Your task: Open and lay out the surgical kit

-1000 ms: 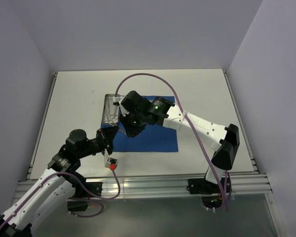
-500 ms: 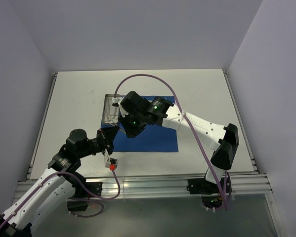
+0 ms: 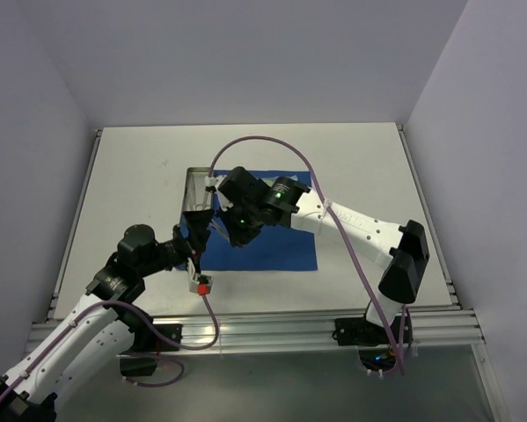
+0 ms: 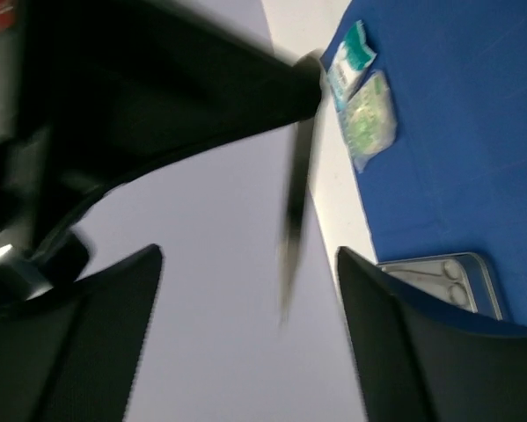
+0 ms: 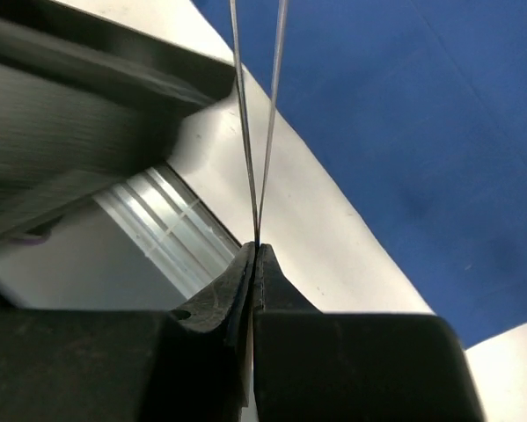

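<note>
Top view: evenly and softly lit, sharp throughout, faint shadows cast on the table (image 3: 351, 158). Left wrist view: smeared by motion, left gripper (image 4: 248, 255) rendered dark. Right wrist view: tweezers (image 5: 257, 215) sharp, surroundings softened.

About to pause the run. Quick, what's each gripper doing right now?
Left gripper: open, fingers spread wide.
Right gripper: closed on the thin steel tweezers.

Top camera looks down from behind; both close wrist cameras share the blue cloth (image 3: 263, 251).
</note>
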### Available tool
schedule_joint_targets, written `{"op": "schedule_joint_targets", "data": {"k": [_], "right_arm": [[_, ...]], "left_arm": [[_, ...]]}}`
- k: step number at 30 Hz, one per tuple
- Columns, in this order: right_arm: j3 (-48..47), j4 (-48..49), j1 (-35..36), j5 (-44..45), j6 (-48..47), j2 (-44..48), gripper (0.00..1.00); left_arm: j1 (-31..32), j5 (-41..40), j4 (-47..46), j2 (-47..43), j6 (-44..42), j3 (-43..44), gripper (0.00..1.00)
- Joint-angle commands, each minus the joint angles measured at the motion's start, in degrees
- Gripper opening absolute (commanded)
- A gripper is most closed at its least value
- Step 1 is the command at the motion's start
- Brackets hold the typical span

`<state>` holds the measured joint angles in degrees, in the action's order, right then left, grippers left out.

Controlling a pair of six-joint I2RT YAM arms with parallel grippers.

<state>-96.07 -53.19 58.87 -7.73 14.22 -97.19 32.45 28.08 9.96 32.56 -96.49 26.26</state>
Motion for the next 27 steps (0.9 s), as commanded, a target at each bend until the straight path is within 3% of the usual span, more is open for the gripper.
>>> {"op": "schedule_joint_targets", "data": {"k": [1,3,7,10,11,12,16,18,23,27], "right_arm": [[4.47,4.22,-2.09,2.62,3.44,5.67,0.00],[10.36,6.25,-4.90,3.94,6.68,8.67,0.00],[22.66,12.39,-9.65,7.54,11.96,19.98,0.00],[32.42,15.91,-12.81,11.06,15.04,26.49,0.00],[36.27,16.36,-13.51,11.68,15.48,27.39,0.00],[37.79,16.80,-14.91,12.29,16.01,27.92,0.00],[44.29,19.25,-15.72,15.37,18.56,26.71,0.00],[45.36,20.66,-15.81,15.63,19.70,25.13,0.00],[45.27,21.72,-16.60,20.12,22.95,17.04,0.00],[45.71,23.92,-16.77,20.56,25.68,13.70,0.00]], "left_arm": [[0.25,-1.61,-4.24,0.84,5.51,4.50,0.91],[0.25,-3.54,-5.12,0.84,10.86,5.64,0.98],[0.25,-7.93,-7.22,-0.65,21.67,6.96,0.99],[0.25,-16.16,-9.42,-0.65,36.77,10.03,0.99],[0.25,-18.73,-9.43,0.74,47.16,11.52,0.99],[0.25,-21.37,-8.65,2.06,52.31,15.80,0.99],[-0.01,-35.00,0.66,11.63,74.03,25.58,0.99],[-1.15,-33.81,7.51,16.04,85.64,29.61,0.99],[-10.81,-23.43,10.43,21.83,105.85,31.22,0.99],[-17.67,-15.97,14.64,27.90,110.89,33.76,0.99]]}}
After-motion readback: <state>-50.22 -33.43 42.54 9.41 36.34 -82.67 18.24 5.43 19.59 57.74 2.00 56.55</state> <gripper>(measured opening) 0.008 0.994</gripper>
